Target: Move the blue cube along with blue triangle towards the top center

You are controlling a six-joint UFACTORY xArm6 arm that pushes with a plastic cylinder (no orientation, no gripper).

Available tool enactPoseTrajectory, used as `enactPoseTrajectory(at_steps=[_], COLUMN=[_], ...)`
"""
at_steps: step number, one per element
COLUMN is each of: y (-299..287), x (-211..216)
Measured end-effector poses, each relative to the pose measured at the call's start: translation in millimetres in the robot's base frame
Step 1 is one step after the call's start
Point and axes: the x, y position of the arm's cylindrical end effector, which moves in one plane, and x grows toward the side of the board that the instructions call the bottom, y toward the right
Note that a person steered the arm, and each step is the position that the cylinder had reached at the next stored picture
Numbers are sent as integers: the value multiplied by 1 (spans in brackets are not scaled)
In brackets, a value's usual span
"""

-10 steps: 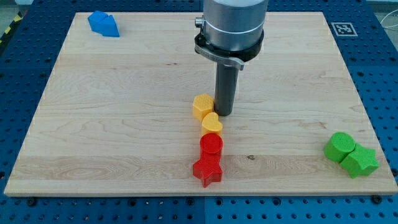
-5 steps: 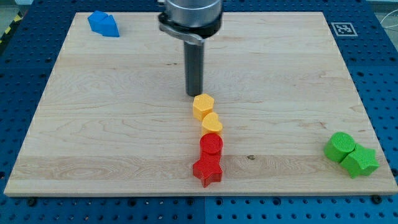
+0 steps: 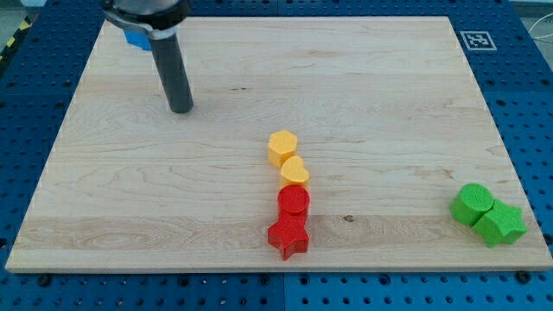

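One high, angled, whole-board [image 3: 259, 78] view

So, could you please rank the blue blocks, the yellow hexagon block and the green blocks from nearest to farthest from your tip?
From my tip:
1. blue blocks, top left, mostly hidden behind the arm.
2. yellow hexagon block, toward the centre, on the tip's right.
3. green blocks, far bottom right.

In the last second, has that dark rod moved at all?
Yes. My tip slid from beside the yellow blocks toward the view's upper left, nearing the blue blocks.

My tip [image 3: 181, 110] stands upright on the counter [image 3: 389, 104] in its upper left part, the rod vertical.
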Motion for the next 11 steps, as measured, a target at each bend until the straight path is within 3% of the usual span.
enactPoseTrajectory(at_steps=[5, 8, 10, 11], y=[-124, -142, -139, -118], x=[-85, -181, -180, -160])
